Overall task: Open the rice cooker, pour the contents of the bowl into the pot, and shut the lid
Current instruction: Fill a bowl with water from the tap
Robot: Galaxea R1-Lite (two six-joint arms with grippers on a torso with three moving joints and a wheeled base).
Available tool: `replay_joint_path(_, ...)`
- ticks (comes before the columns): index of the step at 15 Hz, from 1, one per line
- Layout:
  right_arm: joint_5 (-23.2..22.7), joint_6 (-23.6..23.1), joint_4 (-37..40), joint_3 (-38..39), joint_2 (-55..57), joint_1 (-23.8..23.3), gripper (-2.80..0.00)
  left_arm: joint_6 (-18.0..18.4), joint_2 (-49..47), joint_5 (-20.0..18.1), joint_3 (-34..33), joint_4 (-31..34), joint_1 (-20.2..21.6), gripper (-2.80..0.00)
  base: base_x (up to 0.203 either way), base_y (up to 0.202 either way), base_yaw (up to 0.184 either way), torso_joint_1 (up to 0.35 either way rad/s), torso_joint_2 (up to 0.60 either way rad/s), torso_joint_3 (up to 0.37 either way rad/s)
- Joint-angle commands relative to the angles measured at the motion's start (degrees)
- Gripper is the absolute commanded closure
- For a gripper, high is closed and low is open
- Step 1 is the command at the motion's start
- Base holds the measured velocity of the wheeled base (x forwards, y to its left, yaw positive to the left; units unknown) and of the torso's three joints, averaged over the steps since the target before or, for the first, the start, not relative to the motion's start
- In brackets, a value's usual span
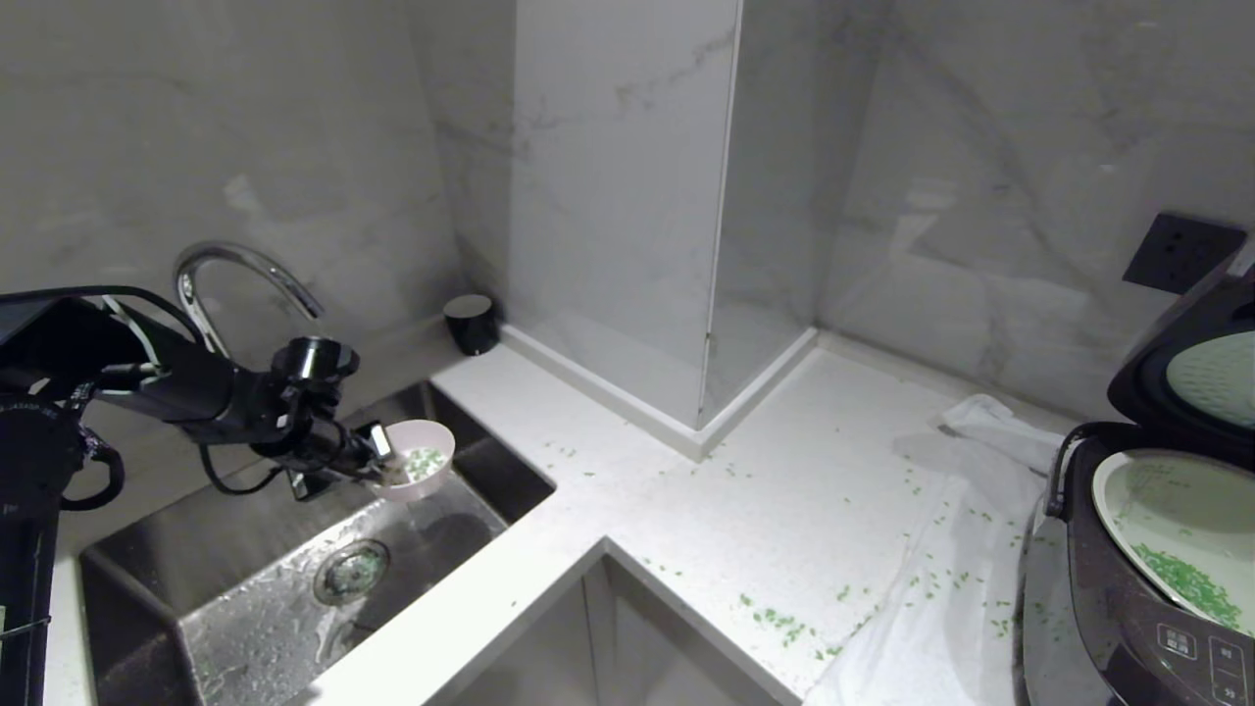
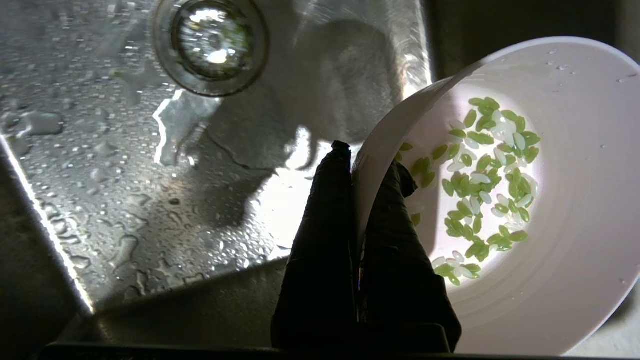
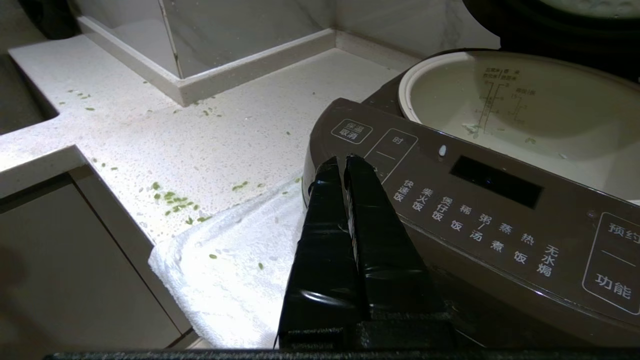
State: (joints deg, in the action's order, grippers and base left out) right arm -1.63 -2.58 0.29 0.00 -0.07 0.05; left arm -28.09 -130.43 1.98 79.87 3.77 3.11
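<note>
My left gripper [image 1: 384, 469] [image 2: 362, 165] is shut on the rim of the pale pink bowl [image 1: 424, 473] [image 2: 560, 280], holding it in the air above the sink. Green and white grains, the contents [image 1: 424, 461] [image 2: 482, 185], lie in its bottom. The rice cooker [image 1: 1108, 588] [image 3: 490, 210] stands at the far right with its lid [image 1: 1191, 368] raised. Its white pot [image 1: 1172, 510] [image 3: 525, 105] holds some green bits [image 1: 1186, 583]. My right gripper [image 3: 345, 162] is shut and empty, parked by the cooker's front panel.
A wet steel sink [image 1: 245, 588] [image 2: 125, 200] with a drain [image 1: 350, 571] [image 2: 210, 45] lies under the bowl, a curved tap [image 1: 240, 270] behind it. Green bits are scattered over the white counter [image 1: 686, 510] [image 3: 200, 130]. A white towel [image 1: 931, 588] [image 3: 235, 270] lies beside the cooker. A black cup [image 1: 472, 323] stands by the wall.
</note>
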Motion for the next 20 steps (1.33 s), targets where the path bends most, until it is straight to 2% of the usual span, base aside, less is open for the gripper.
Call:
replay_joint_path(1, -0.04, -0.05, -0.03, 0.00, 0.07, -0.04, 0.00, -1.02, -1.68, 0.07, 1.32, -0.07, 3.27, 0.00, 0.000, 0.000, 0.000, 0.000, 0.00, 0.000)
replay_joint_path(5, -0.04, -0.05, -0.03, 0.00, 0.07, 0.04, 0.00, -2.61, -2.92, 0.47, 4.20, -0.16, 6.56, 0.00, 0.000, 0.000, 0.000, 0.000, 0.00, 0.000)
replay_joint_path(9, -0.04, -0.05, -0.03, 0.00, 0.07, 0.04, 0.00, -5.91, -5.89, 0.97, 10.03, 0.17, 8.84, 0.00, 0.000, 0.000, 0.000, 0.000, 0.00, 0.000)
replay_joint_path(12, -0.04, -0.05, -0.03, 0.00, 0.07, 0.04, 0.00, -6.81, -7.46, 1.27, 11.87, 0.19, 8.86, 0.00, 0.000, 0.000, 0.000, 0.000, 0.00, 0.000)
replay_joint_path(15, -0.04, -0.05, -0.03, 0.00, 0.07, 0.04, 0.00, -8.62, -10.39, 6.37, 16.82, 0.19, 8.30, 0.00, 0.000, 0.000, 0.000, 0.000, 0.00, 0.000)
replay_joint_path(20, -0.04, -0.05, -0.03, 0.00, 0.07, 0.04, 0.00, -10.14, -10.81, 6.90, 18.28, 0.19, 7.26, 0.00, 0.000, 0.000, 0.000, 0.000, 0.00, 0.000)
